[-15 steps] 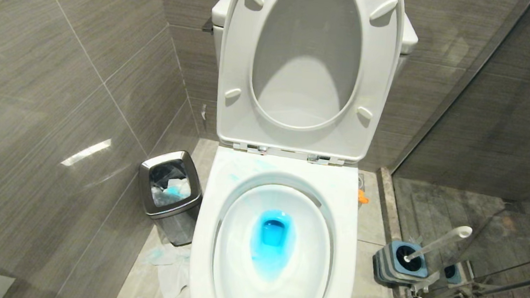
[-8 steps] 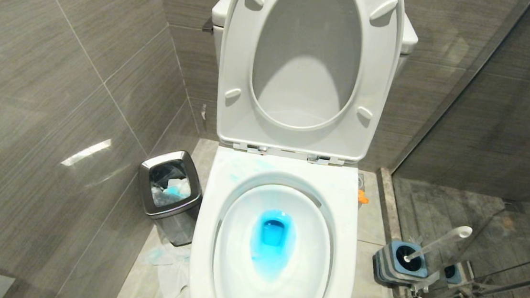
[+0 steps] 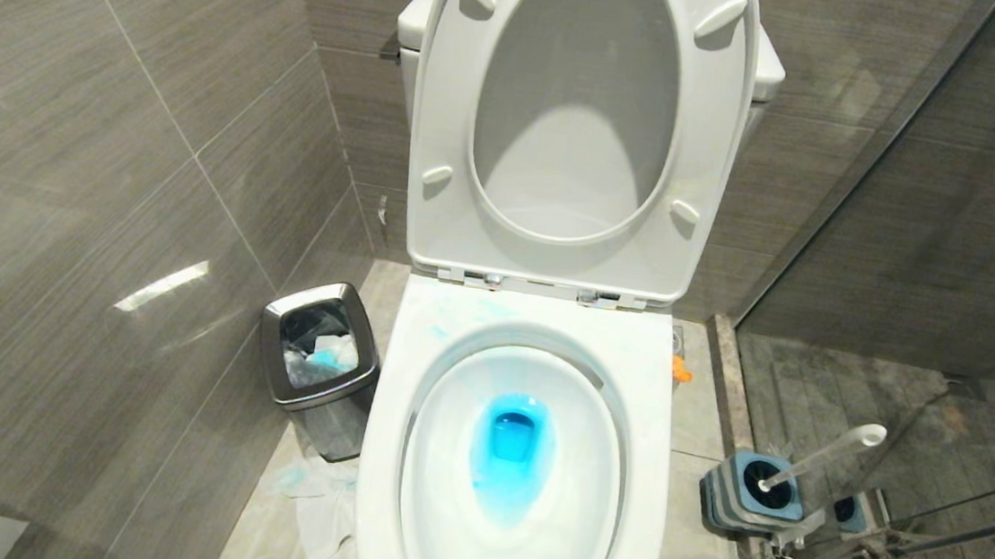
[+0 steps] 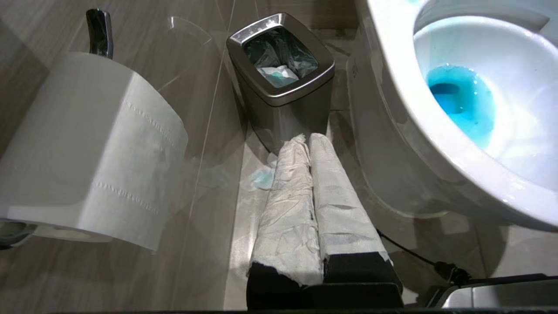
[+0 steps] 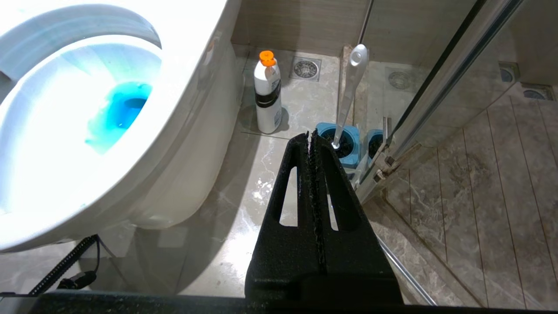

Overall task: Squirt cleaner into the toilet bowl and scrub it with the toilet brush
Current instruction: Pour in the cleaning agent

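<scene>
The white toilet bowl [image 3: 383, 450] fills the middle of the head view, with its seat and lid raised. Blue cleaner [image 3: 512, 447] tints the water in the bowl, and faint blue streaks mark the back rim. On the floor to the bowl's right, the toilet brush [image 3: 824, 457] leans in its grey-and-blue holder [image 3: 749, 495]. Neither arm reaches into the head view. My left gripper [image 4: 307, 138], wrapped in white tissue, is shut and empty, low beside the bowl [image 4: 392, 87]. My right gripper [image 5: 310, 135] is shut and empty, pointing toward the brush [image 5: 348, 93].
A steel bin [image 3: 317, 363] holding blue-stained tissues stands left of the bowl, with loose tissues [image 3: 320, 503] on the floor. A toilet roll [image 4: 87, 148] hangs on the left wall. A white bottle with an orange cap [image 5: 267, 93] stands by the bowl. A glass shower door [image 3: 958, 266] closes the right side.
</scene>
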